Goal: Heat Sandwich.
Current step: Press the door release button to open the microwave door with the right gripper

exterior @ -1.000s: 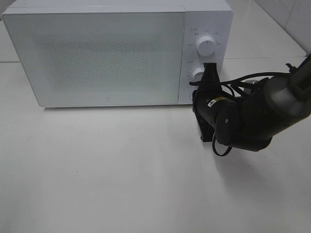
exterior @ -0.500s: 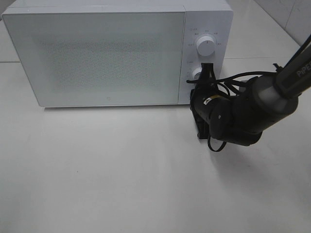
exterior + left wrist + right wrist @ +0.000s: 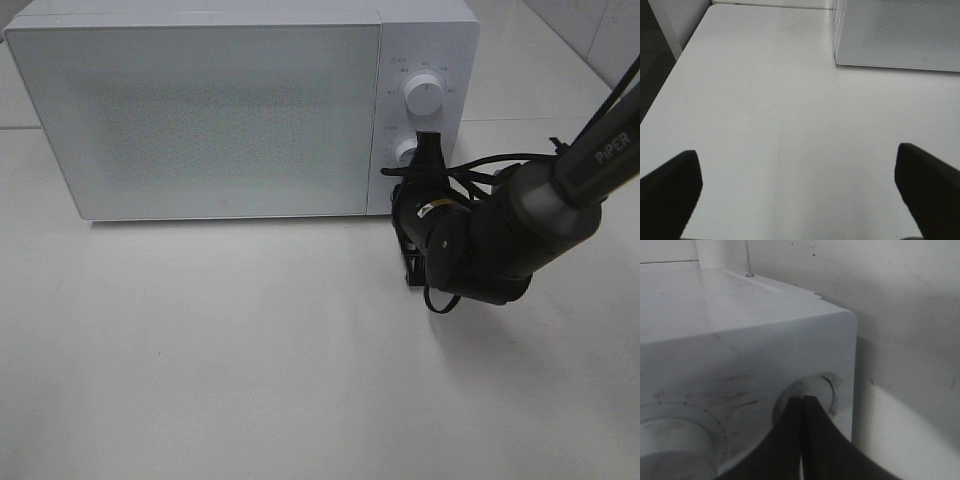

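Two round white knobs, an upper one [image 3: 425,95] and a lower one [image 3: 405,152], sit on the control panel of the white box-shaped microwave [image 3: 200,110], whose frosted grey door is closed flat. You cannot see the sandwich in any view, and the speckled door panel hides whatever is behind it, so its place cannot be told.

Your right gripper [image 3: 431,142] is pinched closed with nothing between its black fingers. In the right wrist view its tips [image 3: 802,402] meet at a small round recessed control [image 3: 815,385] close to the panel's corner, just beside a larger dial [image 3: 675,440]. The bulky black right arm [image 3: 500,240] and its looped cables cover the lower right corner of the microwave from above.

Your left gripper [image 3: 796,152] hangs spread wide over bare table, holding nothing, well apart from the microwave's corner [image 3: 837,55].

The matte white tabletop [image 3: 250,350] carries a faint curved scuff [image 3: 782,125]. Past its edge you see dark floor [image 3: 650,60].
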Robot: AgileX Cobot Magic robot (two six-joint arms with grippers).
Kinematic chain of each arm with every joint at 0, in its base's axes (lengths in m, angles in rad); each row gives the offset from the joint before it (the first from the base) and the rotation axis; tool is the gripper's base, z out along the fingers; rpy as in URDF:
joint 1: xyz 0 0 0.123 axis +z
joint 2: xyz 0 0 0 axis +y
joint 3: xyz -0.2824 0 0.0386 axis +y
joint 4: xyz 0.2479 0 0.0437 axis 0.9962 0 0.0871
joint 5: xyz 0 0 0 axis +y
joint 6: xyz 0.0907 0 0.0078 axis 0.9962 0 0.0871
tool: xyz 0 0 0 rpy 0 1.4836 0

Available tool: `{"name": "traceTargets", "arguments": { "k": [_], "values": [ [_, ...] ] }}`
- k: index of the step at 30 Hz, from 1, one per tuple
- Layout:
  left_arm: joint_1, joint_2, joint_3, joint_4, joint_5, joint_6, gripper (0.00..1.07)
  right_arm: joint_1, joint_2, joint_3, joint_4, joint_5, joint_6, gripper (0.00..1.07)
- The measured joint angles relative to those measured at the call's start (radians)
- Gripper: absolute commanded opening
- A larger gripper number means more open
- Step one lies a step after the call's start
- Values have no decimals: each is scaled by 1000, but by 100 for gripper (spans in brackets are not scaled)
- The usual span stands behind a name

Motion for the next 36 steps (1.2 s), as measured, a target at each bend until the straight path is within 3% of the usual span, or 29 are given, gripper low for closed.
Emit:
{"name": "traceTargets", "arguments": {
  "k": [16,36],
  "values": [
    [0,0,0,0,0,0,100,-8,26,-67,71,22,-57,0],
    [0,0,0,1,0,0,100,-18,29,-84,73,67,-87,0]
  ]
}}
